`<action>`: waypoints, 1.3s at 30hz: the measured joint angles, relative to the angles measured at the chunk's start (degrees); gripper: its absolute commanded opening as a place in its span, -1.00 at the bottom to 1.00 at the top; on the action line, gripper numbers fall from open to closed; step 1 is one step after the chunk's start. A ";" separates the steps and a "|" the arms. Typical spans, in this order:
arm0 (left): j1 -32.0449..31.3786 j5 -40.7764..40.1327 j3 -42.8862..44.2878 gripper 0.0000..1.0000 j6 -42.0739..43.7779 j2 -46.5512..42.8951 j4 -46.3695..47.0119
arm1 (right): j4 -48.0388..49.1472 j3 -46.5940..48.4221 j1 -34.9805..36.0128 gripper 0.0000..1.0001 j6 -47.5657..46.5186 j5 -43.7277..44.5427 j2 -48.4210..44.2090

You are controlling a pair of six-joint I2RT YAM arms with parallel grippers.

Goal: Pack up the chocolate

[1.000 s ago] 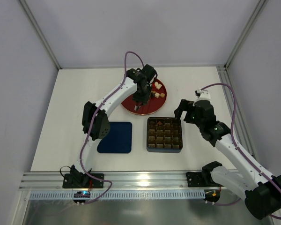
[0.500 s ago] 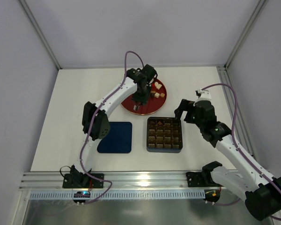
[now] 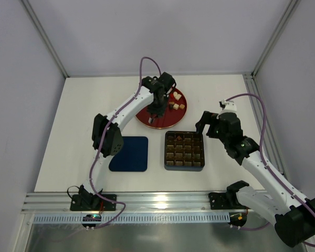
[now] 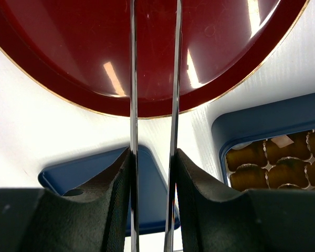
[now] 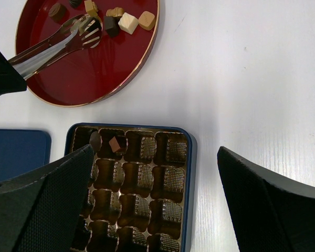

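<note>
Several chocolates, dark, tan and cream-white, lie at the far side of the red round plate; they also show in the top view. My left gripper is over the plate and shut on metal tongs. The tongs' tips are next to the chocolates; I cannot tell if they hold one. The dark brown compartment tray holds two chocolates in its far left corner. My right gripper is wide open and empty above the tray.
The navy blue lid lies flat left of the tray, near the plate's front rim. It also shows in the left wrist view. White walls and metal rails bound the table.
</note>
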 measured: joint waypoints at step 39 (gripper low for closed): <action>-0.20 -0.28 0.02 -0.36 -0.02 -6.56 -1.05 | 0.48 0.00 0.00 0.99 0.02 -0.44 1.31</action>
